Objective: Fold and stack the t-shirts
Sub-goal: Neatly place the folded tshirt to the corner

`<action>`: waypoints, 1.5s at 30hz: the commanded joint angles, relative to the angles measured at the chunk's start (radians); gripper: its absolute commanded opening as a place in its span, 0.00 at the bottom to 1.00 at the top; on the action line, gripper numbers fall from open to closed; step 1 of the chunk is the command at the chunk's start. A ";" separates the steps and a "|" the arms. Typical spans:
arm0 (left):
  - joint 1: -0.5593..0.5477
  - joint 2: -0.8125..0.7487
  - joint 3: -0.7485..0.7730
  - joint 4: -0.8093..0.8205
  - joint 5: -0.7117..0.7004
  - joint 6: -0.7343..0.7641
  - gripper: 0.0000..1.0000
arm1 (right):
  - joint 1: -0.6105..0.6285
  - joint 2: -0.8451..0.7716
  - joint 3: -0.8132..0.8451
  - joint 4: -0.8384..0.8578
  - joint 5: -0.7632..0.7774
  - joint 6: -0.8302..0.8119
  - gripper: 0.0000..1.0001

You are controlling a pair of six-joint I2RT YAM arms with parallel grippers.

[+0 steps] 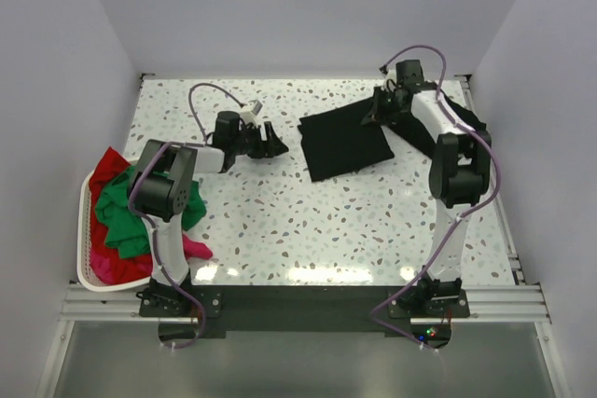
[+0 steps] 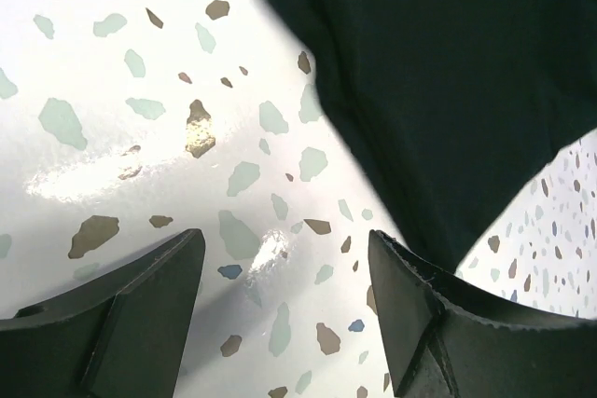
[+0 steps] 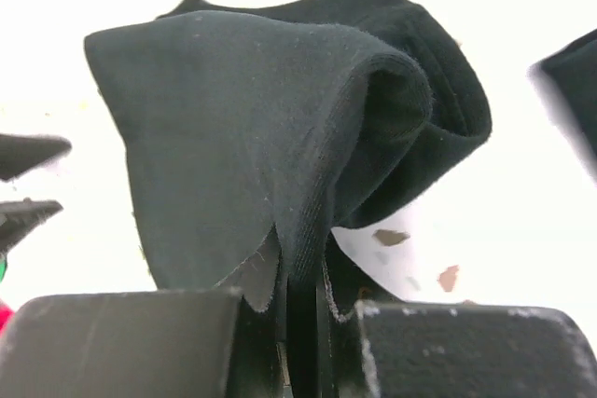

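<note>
Right end effector (image 3: 298,328) is clamped on a bunched fold of the black t-shirt (image 3: 242,128); you see that pinch in its wrist view. Overhead, the soft matte shirt lies mostly flat, near the middle of the speckled table (image 1: 280,230). Left end effector (image 2: 284,314) stands wide, just beside the cloth's edge.

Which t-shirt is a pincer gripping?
The black t-shirt, out on the table with its edge pinched in the right pincer; the coloured t-shirts lie heaped at the basket, ungripped.
</note>
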 commanded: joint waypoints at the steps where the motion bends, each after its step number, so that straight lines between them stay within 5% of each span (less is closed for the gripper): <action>1: 0.015 -0.030 -0.012 0.016 -0.003 0.008 0.76 | -0.023 0.022 0.143 -0.098 0.101 -0.026 0.00; 18: 0.031 -0.006 -0.001 0.002 -0.009 0.020 0.76 | -0.119 0.183 0.572 -0.133 0.199 0.122 0.00; 27: 0.031 0.008 0.002 0.002 -0.004 0.019 0.76 | -0.132 0.108 0.597 -0.079 0.311 0.202 0.00; 45: 0.031 0.002 -0.011 0.013 0.010 0.014 0.76 | -0.220 0.022 0.615 -0.105 0.296 0.222 0.00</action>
